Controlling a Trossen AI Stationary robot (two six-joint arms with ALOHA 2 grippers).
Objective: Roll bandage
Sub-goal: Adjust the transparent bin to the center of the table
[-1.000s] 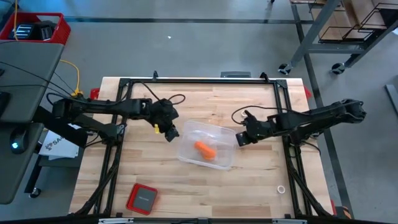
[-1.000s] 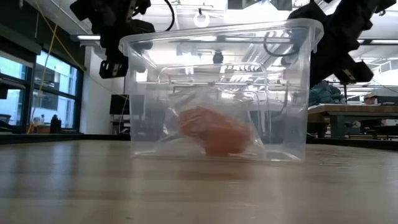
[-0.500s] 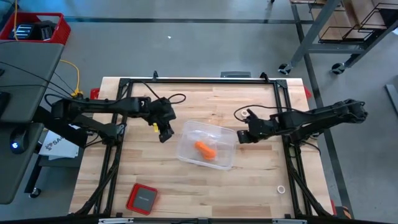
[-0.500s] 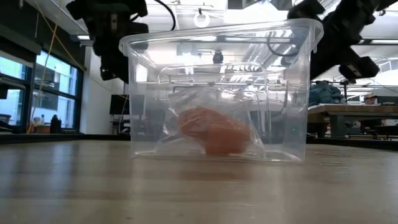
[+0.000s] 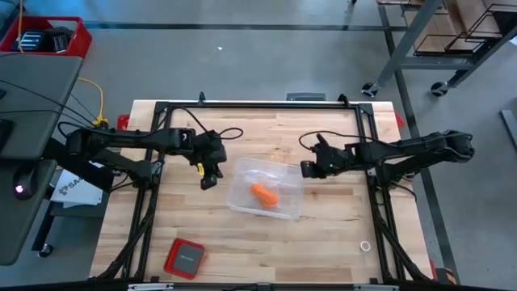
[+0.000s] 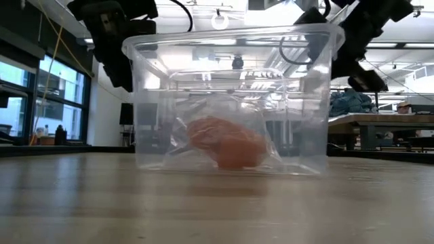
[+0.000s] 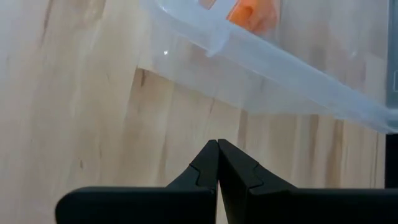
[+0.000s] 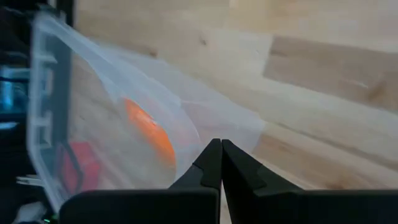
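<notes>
Both fingers pressed together, empty, flanking bin [image 5: 288, 175] with bandage [image 5: 263, 194].

Clear bin [image 5: 266, 192] walls surround the bandage [image 5: 263, 193]; only its top is open.

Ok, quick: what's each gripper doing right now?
Left gripper: shut, empty, beside the clear bin.
Right gripper: shut, empty, at the bin's other side.
The bandage lies in the bin.
</notes>
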